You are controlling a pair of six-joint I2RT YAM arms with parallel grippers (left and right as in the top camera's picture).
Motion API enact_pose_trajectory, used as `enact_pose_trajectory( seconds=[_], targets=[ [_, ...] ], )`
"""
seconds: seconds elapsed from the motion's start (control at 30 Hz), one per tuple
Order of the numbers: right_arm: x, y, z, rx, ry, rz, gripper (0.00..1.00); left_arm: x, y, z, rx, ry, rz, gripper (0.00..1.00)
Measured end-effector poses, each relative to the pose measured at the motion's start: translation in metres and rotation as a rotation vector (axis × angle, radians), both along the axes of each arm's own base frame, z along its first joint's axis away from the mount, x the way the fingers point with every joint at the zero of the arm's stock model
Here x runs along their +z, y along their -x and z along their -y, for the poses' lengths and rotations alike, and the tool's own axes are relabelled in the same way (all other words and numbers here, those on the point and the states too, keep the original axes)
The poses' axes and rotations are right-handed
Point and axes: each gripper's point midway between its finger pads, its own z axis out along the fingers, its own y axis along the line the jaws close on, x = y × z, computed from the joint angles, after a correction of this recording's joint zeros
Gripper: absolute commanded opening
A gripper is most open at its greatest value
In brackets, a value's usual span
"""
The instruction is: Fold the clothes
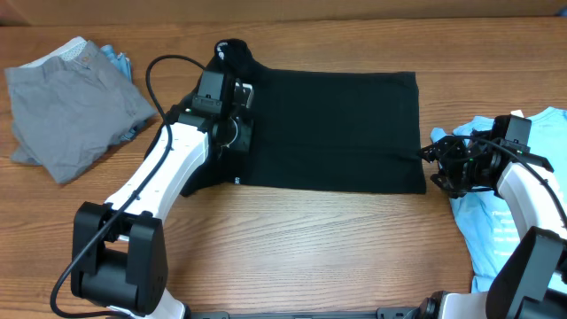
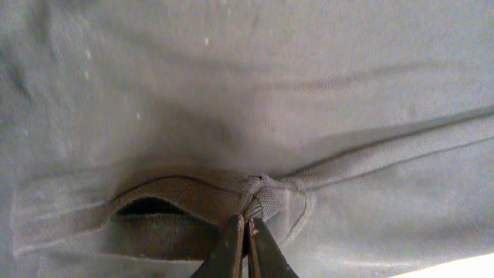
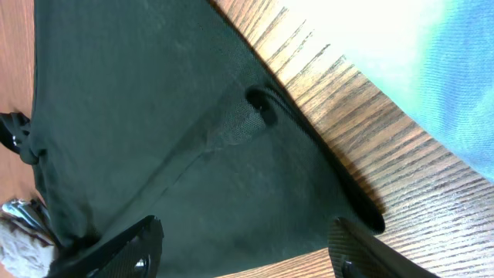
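The black T-shirt (image 1: 328, 128) lies spread flat across the middle of the table (image 1: 310, 248), its length running left to right. At its left end my left gripper (image 2: 247, 228) is pinched shut on a ridge of stitched edge. I think it is a collar or sleeve hem, but the close wrist view does not let me say which. At the shirt's right near corner my right gripper (image 3: 243, 247) hangs with its jaws wide apart and nothing in them, the hemmed corner lying on the wood just ahead of my fingers.

I judge this to be the gripping stage of a fold: one end is secured, the other is not. Next, my left gripper should move further left over the shirt while my right arm stays still.

The grey garment (image 1: 75, 111) waits far left; the light-blue tee (image 1: 483, 230) lies under my right arm.
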Motion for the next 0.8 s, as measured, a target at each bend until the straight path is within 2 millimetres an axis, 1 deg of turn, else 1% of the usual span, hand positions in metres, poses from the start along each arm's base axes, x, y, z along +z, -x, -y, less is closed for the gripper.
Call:
enact_pose_trajectory(
  seconds=[0.03,0.07,0.1,0.13,0.2,0.27,0.4,0.43,0.47,0.5,0.53,0.57,0.63,0.7,0.73,0.8],
  targets=[
    [0.0,0.0,0.0,0.0,0.0,0.0,0.72,0.001,-0.002,0.001,-0.004,0.0,0.01,0.17],
    [0.0,0.0,0.0,0.001,0.0,0.0,0.72,0.001,-0.004,0.001,-0.009,0.001,0.02,0.36],
    [0.0,0.0,0.0,0.001,0.0,0.0,0.72,0.001,-0.006,0.002,-0.008,0.003,0.025,0.5],
    [0.0,0.0,0.0,0.001,0.0,0.0,0.72,0.001,-0.007,0.002,-0.01,0.003,0.028,0.58],
    [0.0,0.0,0.0,0.0,0.0,0.0,0.72,-0.002,-0.006,0.002,-0.01,0.001,0.02,0.68],
    [0.0,0.0,0.0,0.0,0.0,-0.002,0.72,-0.005,-0.002,0.0,-0.01,-0.006,-0.003,0.68],
    [0.0,0.001,0.0,0.0,-0.001,-0.004,0.72,-0.012,0.011,-0.006,-0.004,-0.028,-0.065,0.66],
    [0.0,0.001,0.0,0.0,-0.001,-0.004,0.72,-0.013,0.015,-0.009,0.002,-0.035,-0.086,0.59],
    [0.0,0.001,0.0,0.0,-0.001,-0.004,0.72,-0.015,0.02,-0.013,0.011,-0.042,-0.109,0.48],
    [0.0,0.001,0.0,0.0,-0.001,-0.004,0.72,-0.017,0.024,-0.019,0.022,-0.051,-0.133,0.31],
    [0.0,0.001,0.0,0.001,-0.001,-0.005,0.72,-0.019,0.028,-0.026,0.034,-0.063,-0.155,0.2],
    [0.0,0.001,0.0,0.001,-0.001,-0.004,0.72,-0.02,0.031,-0.034,0.046,-0.077,-0.173,0.13],
    [0.0,0.001,0.0,0.0,-0.001,-0.004,0.72,-0.022,0.033,-0.047,0.074,-0.093,-0.19,0.11],
    [0.0,0.001,0.0,0.001,-0.001,-0.004,0.72,-0.022,0.029,-0.057,0.098,-0.094,-0.185,0.1],
    [0.0,0.001,0.0,0.001,-0.001,-0.004,0.72,-0.022,0.027,-0.059,0.105,-0.089,-0.181,0.06],
    [0.0,0.001,0.0,0.0,-0.002,-0.004,0.72,-0.025,0.023,-0.059,0.105,-0.066,-0.177,0.04]
  ],
)
